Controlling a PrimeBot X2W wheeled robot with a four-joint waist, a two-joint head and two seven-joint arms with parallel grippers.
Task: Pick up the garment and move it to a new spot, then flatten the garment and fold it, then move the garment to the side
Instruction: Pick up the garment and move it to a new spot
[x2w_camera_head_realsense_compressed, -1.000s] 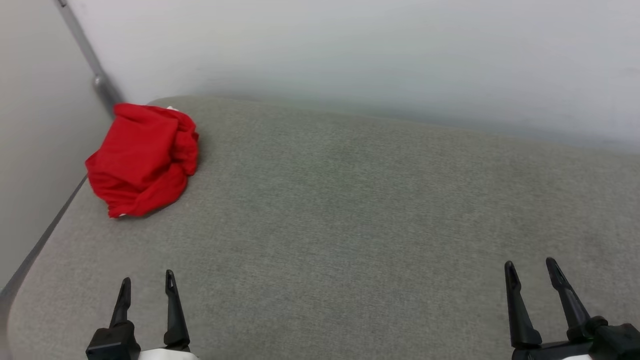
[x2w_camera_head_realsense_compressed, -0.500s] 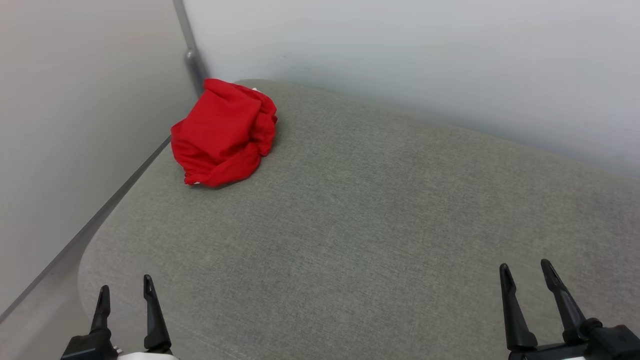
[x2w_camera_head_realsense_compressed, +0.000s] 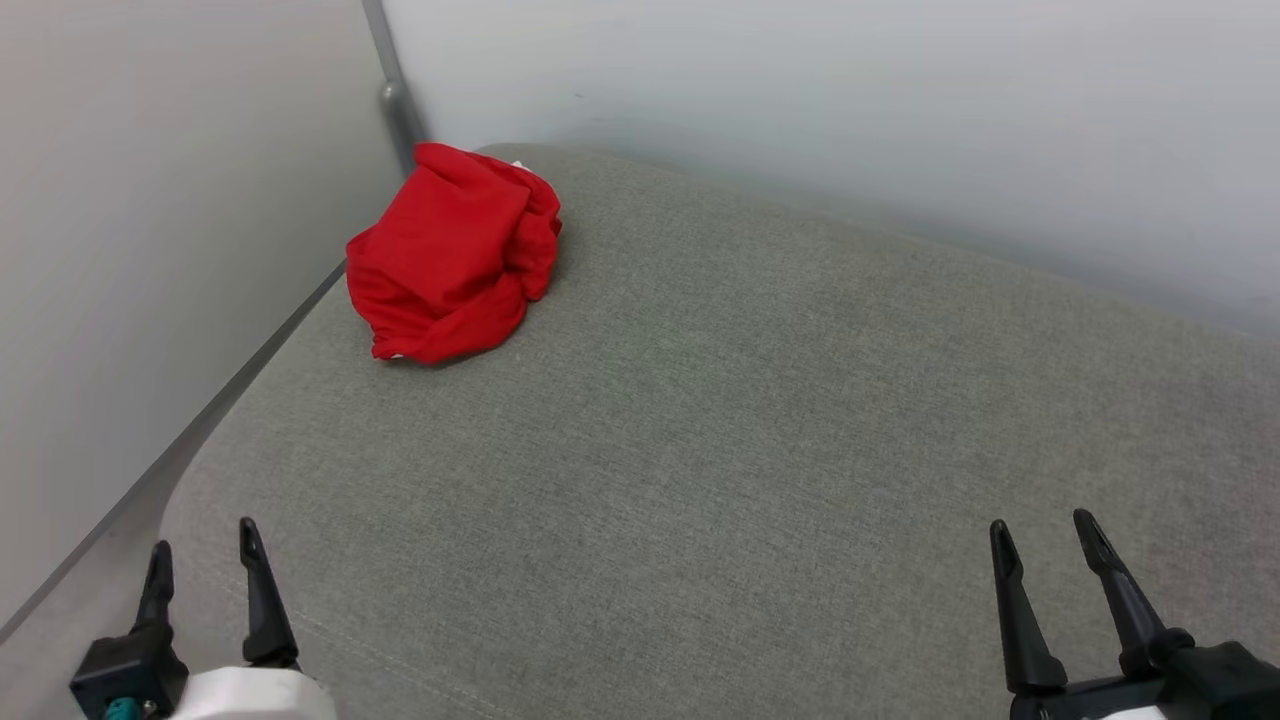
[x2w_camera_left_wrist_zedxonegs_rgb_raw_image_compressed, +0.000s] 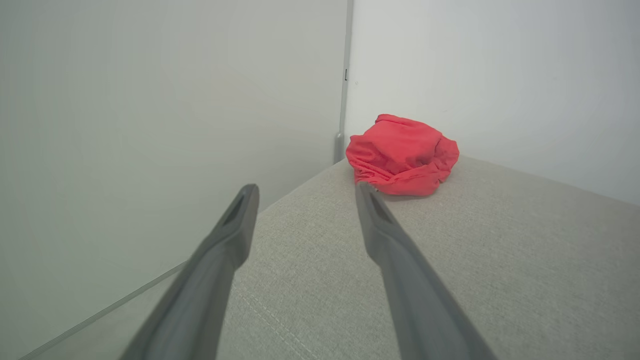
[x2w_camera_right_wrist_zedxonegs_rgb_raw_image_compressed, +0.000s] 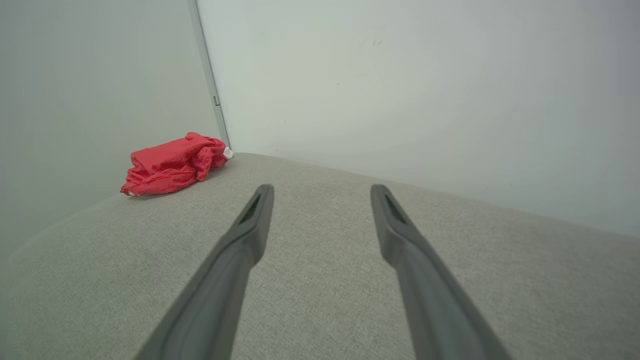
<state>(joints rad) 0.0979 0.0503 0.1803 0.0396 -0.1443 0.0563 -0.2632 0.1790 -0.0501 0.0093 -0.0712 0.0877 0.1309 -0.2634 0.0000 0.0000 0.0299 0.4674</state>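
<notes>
Left gripper (x2w_camera_head_realsense_compressed: 203, 535) is shifting toward lower left, spread | right gripper (x2w_camera_head_realsense_compressed: 1040, 520) is staying spread | garment (x2w_camera_head_realsense_compressed: 452, 255) is lying upper left

light: even, bright | shadows: faint | wrist views: washed, perhaps soft-focused

Your head cam has swung left: more of the wall (x2w_camera_head_realsense_compressed: 150, 250) left of the cushion (x2w_camera_head_realsense_compressed: 750, 420) is in shot now. Your left gripper (x2w_camera_head_realsense_compressed: 203, 537) has slid outward to the cushion's left edge, with more of its wrist showing.
</notes>
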